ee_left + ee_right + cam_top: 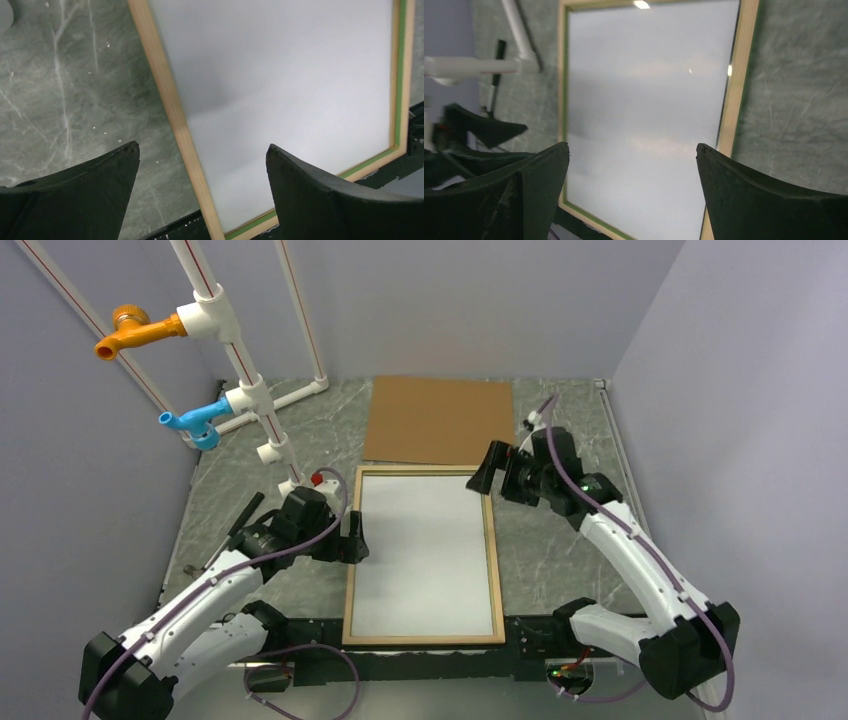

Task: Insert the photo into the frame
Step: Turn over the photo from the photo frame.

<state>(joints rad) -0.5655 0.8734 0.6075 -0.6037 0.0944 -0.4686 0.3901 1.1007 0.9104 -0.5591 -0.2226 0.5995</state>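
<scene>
Lying flat on the table (560, 550), the frame (495, 560) holds the photo (425, 550), white back up, with a brown board (440, 420) just beyond. Left wrist view: the left gripper (201, 146) has its jaws apart, either side of the frame's rail. Right wrist view: the right gripper (632, 145) has its jaws apart above the photo, empty.

The left arm (200, 590) stretches low from its base at the near left corner, forward and to the right, with the wrist turned so the left gripper (352, 538) points inward. Its two dark fingers (100, 185) stand wide apart with nothing between them. The right arm (640, 560) runs from the near right corner forward and to the left, bending at the wrist so the right gripper (487, 470) faces left and downward, likewise spread wide and holding nothing.
</scene>
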